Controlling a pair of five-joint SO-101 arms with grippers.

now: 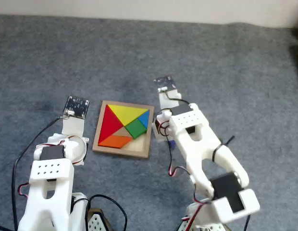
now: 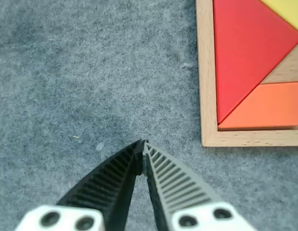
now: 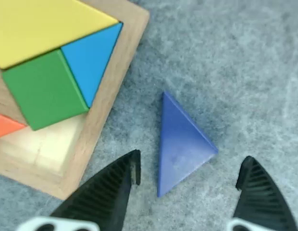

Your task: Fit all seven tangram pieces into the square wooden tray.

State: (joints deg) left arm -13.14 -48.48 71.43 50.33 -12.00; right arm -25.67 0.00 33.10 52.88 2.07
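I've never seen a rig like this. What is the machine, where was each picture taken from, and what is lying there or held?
Two small white robot arms, the left arm and the right arm, stand side by side on a grey surface. One picture looks down from a fixed camera; the other two come from each arm's wrist. Between the arms lies a wooden tray holding a red triangle, yellow triangle, green square, light blue triangle and orange piece. The left end effector is shut beside the tray, holding nothing. The right end effector is open around a dark blue triangle lying on the surface, not gripped.
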